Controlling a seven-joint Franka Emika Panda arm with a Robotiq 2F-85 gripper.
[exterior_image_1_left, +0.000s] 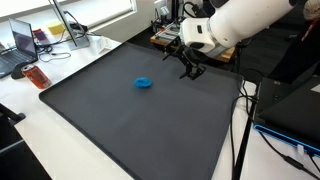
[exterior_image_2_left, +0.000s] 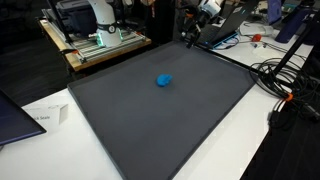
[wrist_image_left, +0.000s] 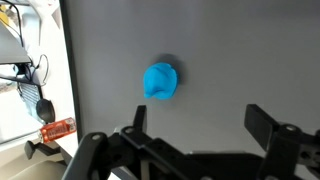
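Blue lump (exterior_image_1_left: 144, 83) sits midway on the grey mat (exterior_image_1_left: 120, 130) in both exterior views, the gripper (exterior_image_1_left: 188, 70) hanging near the mat's far edge; the wrist view shows its jaws wide open, empty and short of the lump, so descending now risks hitting bare mat.

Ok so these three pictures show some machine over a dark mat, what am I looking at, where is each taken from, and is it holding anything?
It is a white robot arm with a two-fingered claw at its end. Two pictures come from cameras standing outside the robot, at different places around the scene. The third comes from a camera on the wrist, looking past the claw onto the surface. On the dark grey mat lies one small blue object, lumpy; what it is I cannot tell. The claw is open and empty, hanging above the mat, apart from the blue object.
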